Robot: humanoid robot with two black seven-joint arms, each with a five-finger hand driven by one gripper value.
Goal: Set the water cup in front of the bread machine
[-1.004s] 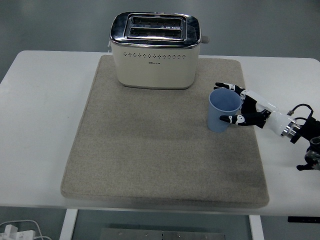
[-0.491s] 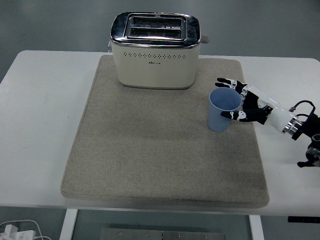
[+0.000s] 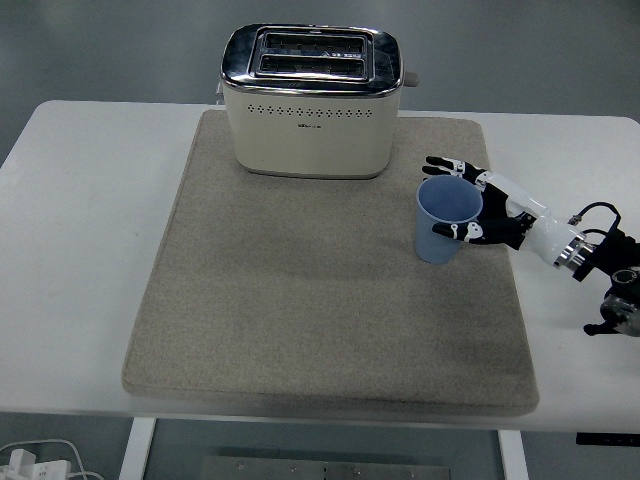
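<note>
I see my right hand [image 3: 497, 212] with its fingers [image 3: 446, 165] curled around the upright blue water cup [image 3: 446, 220], thumb on its near side, the cup standing on the beige mat [image 3: 300, 300] covering the desk [image 3: 80, 250], the bread machine [image 3: 312, 100] beyond and left of them.

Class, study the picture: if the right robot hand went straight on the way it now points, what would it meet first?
The blue cup; the right robot hand already curls around it, though actual contact is unclear.
</note>
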